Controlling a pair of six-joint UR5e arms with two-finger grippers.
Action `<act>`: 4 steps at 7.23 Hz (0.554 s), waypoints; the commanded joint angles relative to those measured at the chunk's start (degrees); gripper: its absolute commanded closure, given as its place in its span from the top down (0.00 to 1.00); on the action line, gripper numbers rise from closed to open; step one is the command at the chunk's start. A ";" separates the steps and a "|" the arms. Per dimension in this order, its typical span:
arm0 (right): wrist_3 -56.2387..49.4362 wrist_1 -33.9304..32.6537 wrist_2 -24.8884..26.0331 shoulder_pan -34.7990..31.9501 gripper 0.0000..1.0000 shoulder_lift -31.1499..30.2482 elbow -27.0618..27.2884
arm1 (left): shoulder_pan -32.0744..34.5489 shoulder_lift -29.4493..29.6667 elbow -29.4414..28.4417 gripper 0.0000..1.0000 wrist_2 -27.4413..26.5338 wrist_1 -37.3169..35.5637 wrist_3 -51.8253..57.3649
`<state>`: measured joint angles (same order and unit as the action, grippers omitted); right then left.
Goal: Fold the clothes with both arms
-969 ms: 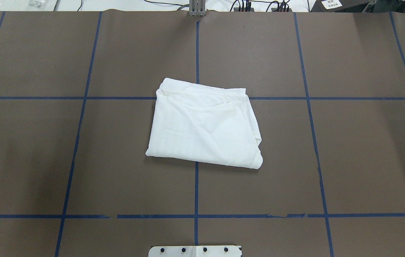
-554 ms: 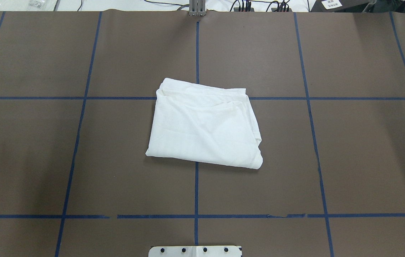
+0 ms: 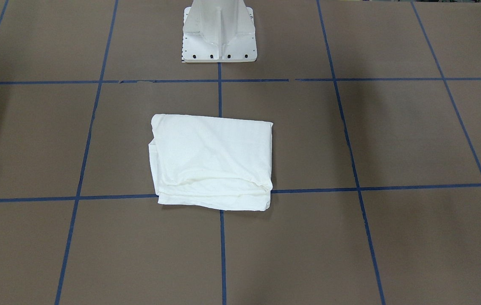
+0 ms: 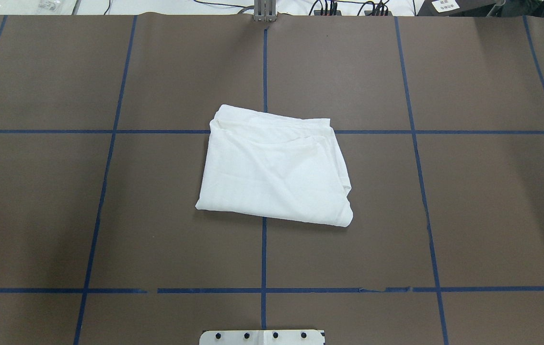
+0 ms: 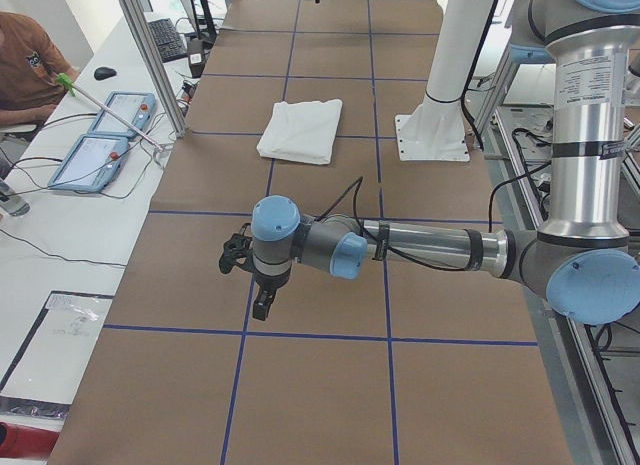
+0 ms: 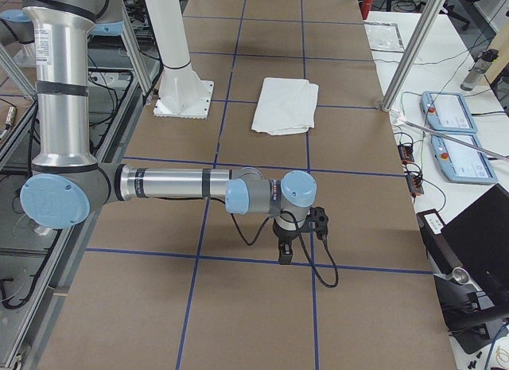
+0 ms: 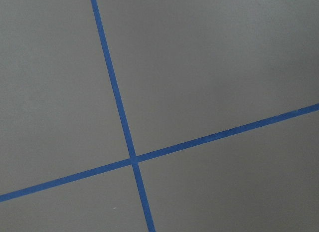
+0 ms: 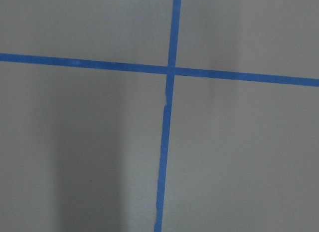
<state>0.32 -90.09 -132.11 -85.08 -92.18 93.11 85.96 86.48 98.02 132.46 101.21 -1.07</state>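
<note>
The white T-shirt [image 4: 274,170] lies folded into a compact rectangle at the middle of the brown table; it also shows in the front view [image 3: 212,161] and both side views [image 5: 302,130] [image 6: 285,105]. Its printed text, collar and label are hidden in the folds. Both arms are far from it, stretched out well above the table. The left gripper [image 5: 262,305] points down over bare table; the right gripper [image 6: 284,255] does the same. I cannot tell whether either is open or shut. Both wrist views show only table and blue tape.
The white pedestal base [image 3: 219,38] stands at the robot's side of the table. Blue tape lines [image 4: 264,254] grid the surface. Two teach pendants [image 5: 100,135] and an aluminium post [image 5: 150,55] sit on the operators' side, where a person [image 5: 25,65] is seated.
</note>
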 commanded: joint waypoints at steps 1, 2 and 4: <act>0.12 0.00 -0.34 0.00 1.00 -0.11 -0.29 | 0.17 -0.34 4.43 1.00 0.00 -7.12 0.19; 0.29 0.00 -0.51 0.00 1.00 -0.11 -0.12 | 0.17 -0.69 5.42 1.00 -0.44 -7.43 0.19; 0.64 0.00 -1.47 0.00 1.00 -0.37 -0.03 | 0.08 -0.52 3.14 1.00 -0.36 -7.08 0.36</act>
<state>0.74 -90.09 -132.85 -85.08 -92.35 92.96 86.09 85.89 101.83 132.13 94.25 -0.81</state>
